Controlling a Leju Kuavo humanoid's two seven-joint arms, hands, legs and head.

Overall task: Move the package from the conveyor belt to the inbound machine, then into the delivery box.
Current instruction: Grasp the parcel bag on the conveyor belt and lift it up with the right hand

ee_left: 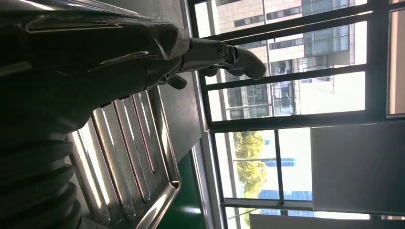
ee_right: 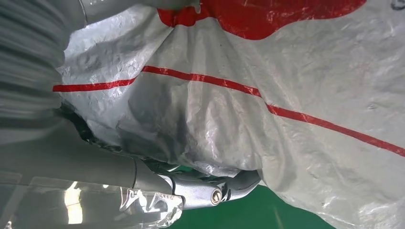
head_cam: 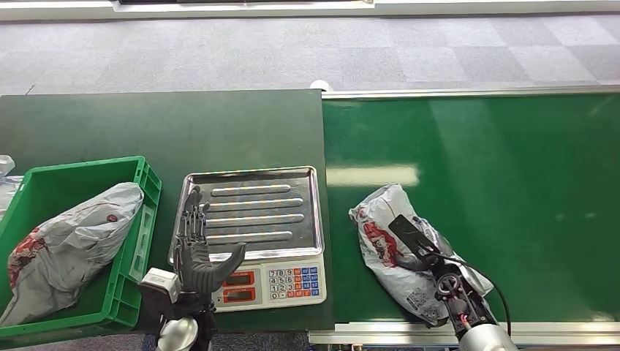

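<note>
A grey plastic package (head_cam: 380,212) with red print lies on the green conveyor belt (head_cam: 512,183), near its front edge. My right hand (head_cam: 411,238) lies on top of it, fingers pointing away from me. In the right wrist view the package (ee_right: 286,71) presses against the palm and the fingers curl around its edge just above the belt (ee_right: 229,217). My left hand (head_cam: 196,248) hovers open, fingers spread, over the left edge of the scale's steel tray (head_cam: 278,212). The left wrist view shows the ribbed tray (ee_left: 129,152) below the fingers (ee_left: 224,55).
The scale's keypad and red displays (head_cam: 292,281) face me. A green crate (head_cam: 150,183) stands left of the scale on the dark green table, with another grey package (head_cam: 73,241) inside. Grey carpet lies beyond the table and belt.
</note>
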